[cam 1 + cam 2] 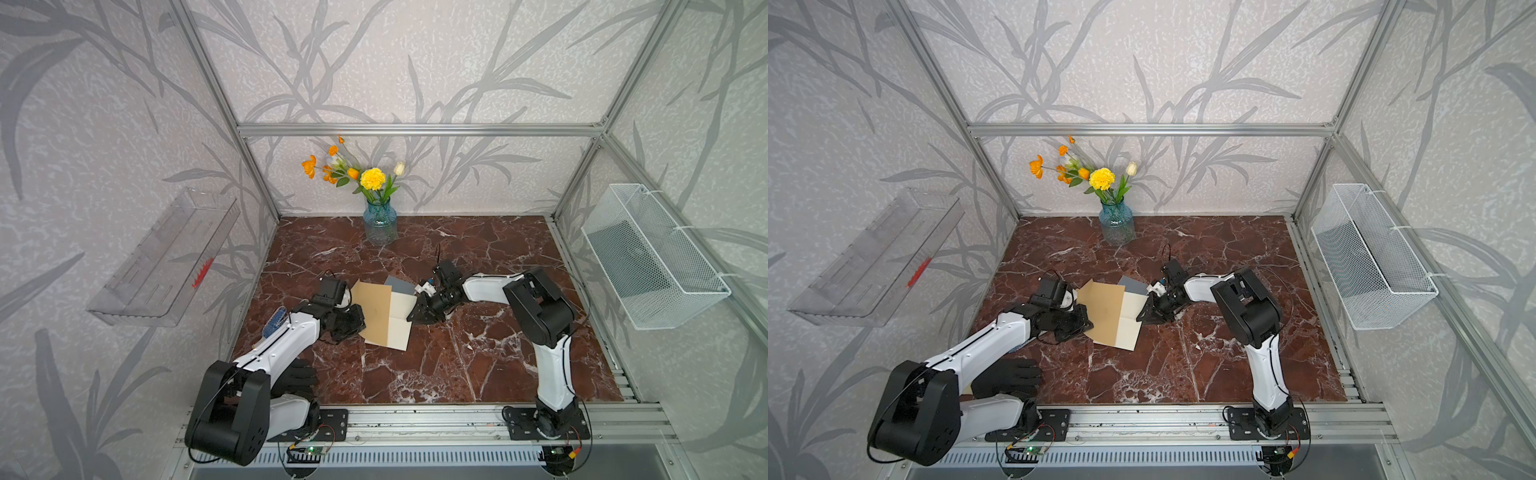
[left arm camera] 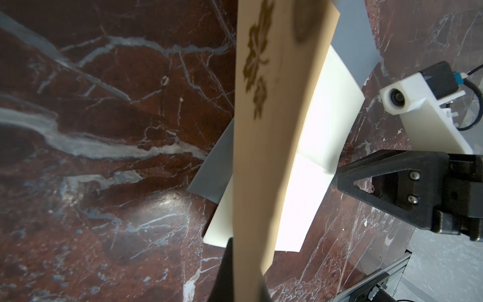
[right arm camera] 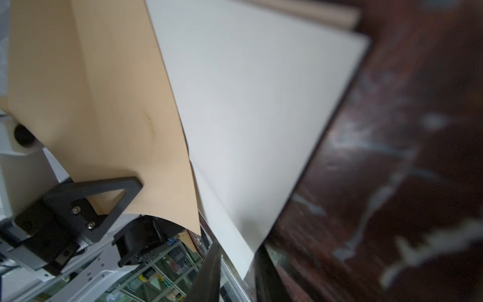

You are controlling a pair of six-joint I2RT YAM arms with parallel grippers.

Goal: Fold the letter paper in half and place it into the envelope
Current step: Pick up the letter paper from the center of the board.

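Letter paper [image 1: 402,328] lies creased on the desk [image 1: 478,353], partly under the envelope [image 1: 376,309], which the left tool [image 1: 360,321] clamps. Right tool [image 1: 410,318] jaws stand narrow at its edge; whether they grip is unclear. A half-caught pinch could slip or crumple it.

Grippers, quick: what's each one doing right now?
Left gripper: closed on the tan envelope, at its edge.
Right gripper: jaws on either side of the letter paper edge; cannot tell if clamped.

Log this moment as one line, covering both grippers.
left gripper: shut on envelope | right gripper: straddling letter paper edge | letter paper: lying open, creased
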